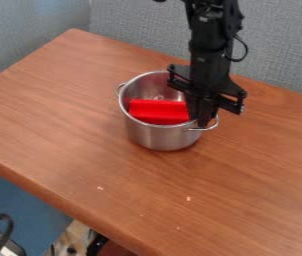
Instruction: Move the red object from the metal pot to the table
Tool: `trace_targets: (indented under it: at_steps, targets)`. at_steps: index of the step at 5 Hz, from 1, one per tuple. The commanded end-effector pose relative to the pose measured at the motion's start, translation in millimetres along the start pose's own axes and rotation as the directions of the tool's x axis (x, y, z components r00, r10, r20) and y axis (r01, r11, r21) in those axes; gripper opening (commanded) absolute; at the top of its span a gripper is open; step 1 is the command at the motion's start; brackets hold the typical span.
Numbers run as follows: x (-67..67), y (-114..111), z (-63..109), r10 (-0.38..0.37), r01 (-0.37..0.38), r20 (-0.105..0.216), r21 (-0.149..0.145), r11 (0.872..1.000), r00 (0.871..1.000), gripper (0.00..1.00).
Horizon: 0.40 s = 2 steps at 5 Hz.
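The metal pot (162, 138) stands on the brown wooden table (54, 115), right of the middle. The red object (154, 109) lies inside it, reaching from the left wall towards the right rim. My gripper (201, 112) points straight down into the pot's right side. Its black fingers are drawn together at the red object's right end and look shut on the pot's right rim. The fingertips are partly hidden by the pot's rim.
The table's front edge runs diagonally from lower left to lower right, with dark floor and cables (7, 235) below it. A grey wall (274, 40) stands behind the table. Bare wood lies left of and in front of the pot.
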State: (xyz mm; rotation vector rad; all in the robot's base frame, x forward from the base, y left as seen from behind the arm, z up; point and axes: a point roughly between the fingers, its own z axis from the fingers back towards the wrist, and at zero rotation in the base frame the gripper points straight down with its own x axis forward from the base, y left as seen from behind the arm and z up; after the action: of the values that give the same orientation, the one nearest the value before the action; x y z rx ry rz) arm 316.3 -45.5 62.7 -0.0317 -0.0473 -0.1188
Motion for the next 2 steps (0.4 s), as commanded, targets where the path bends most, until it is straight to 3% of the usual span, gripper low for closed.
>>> trace_targets:
  at_steps: [1,2]
  targets:
    - [-0.3,-10.3,18.6,-0.026,0.025,0.047,0.016,1.0,0.999,0.0]
    - [-3.9,-20.6,22.3,-0.039,0.038,0.052,0.024,0.999,0.998,0.0]
